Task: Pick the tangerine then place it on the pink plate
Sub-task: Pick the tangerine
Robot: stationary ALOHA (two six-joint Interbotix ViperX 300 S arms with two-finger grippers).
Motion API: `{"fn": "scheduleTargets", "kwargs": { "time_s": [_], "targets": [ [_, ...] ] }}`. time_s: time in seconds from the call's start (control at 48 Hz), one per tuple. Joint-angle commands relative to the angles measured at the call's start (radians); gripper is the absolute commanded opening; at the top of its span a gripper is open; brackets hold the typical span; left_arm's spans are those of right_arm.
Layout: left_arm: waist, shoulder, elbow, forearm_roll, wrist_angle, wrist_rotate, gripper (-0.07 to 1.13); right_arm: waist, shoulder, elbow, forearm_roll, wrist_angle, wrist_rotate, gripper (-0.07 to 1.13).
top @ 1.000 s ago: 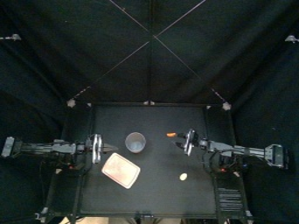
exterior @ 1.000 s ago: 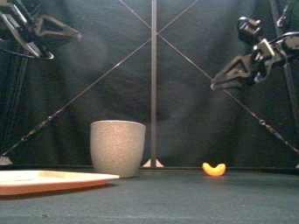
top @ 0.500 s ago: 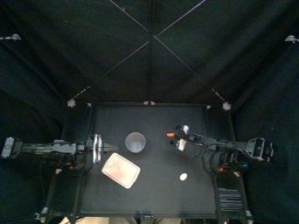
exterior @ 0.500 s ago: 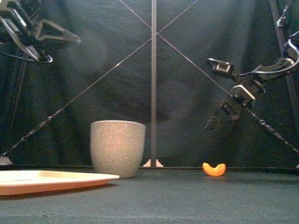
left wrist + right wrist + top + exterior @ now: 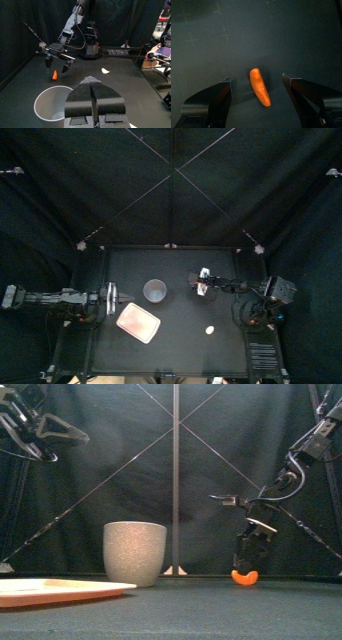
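The right gripper point(image 5: 247, 560) hangs low over the tangerine point(image 5: 260, 86), an orange wedge lying on its curved back on the black table toward the back right, and its fingers are spread wide with one on either side of the wedge, touching nothing and holding nothing. The main risk is in the closing: the wedge is low, narrow and rounded, so if the jaws come together before the tips are right down at the table, the pads will likely catch only its top and squeeze it out sideways, or it may twist in the grip and drop on the lift. Going too deep carries its own trouble, since the tips could jam against the tabletop. The pink plate point(image 5: 138, 321) lies well apart at the front left, and the tall grey cup point(image 5: 155, 290) stands near the line between the two, so a low carry could clip the cup and tip it. The plate is flat with little rim, so a release from height may let the wedge bounce or slide off. The left gripper point(image 5: 91, 82), closed on nothing, rests near the plate's far side and could crowd the drop. A small pale toy point(image 5: 210, 330) near the front is not the target
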Motion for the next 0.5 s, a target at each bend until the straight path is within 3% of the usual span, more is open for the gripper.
{"fn": "scheduleTargets", "kwargs": {
  "time_s": [0.021,0.292,0.5],
  "targets": [
    [0.002,0.003,-0.011,0.0,-0.005,-0.002,0.05,-0.031,0.002,-0.028,-0.003,0.0,-0.002,1.03],
    [0.002,0.003,-0.003,0.0,-0.006,-0.003,0.05,-0.037,0.048,-0.032,0.021,0.0,0.003,0.97],
    [0.002,0.003,-0.005,0.0,-0.005,-0.003,0.05,-0.034,0.074,-0.034,0.043,0.0,0.003,0.77]
  ]
}}
